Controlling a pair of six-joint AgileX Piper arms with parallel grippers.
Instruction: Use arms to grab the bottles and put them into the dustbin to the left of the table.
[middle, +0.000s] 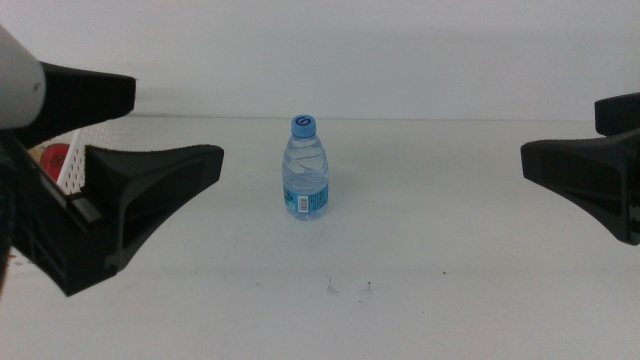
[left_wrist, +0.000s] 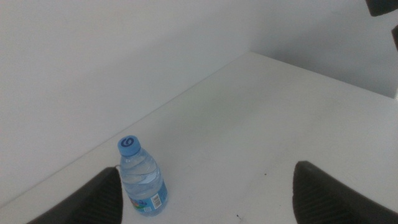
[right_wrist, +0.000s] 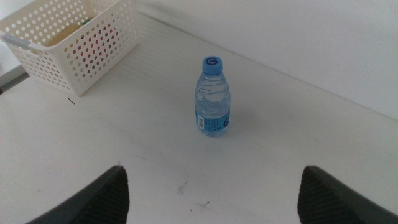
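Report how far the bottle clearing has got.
Partly done, it seems: the white dustbin at the table's left shows red and yellowish items through its holes. In hand: nothing; the left gripper and right gripper are both open, apart from the water bottle. Left: that bottle, upright mid-table.

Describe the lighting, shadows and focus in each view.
Middle view: flat, even light, the water bottle sharp, the left gripper looming large and soft. Left wrist view: pale, washed-out table. Right wrist view: faint shadow beside the bottle, dustbin perforations crisp.
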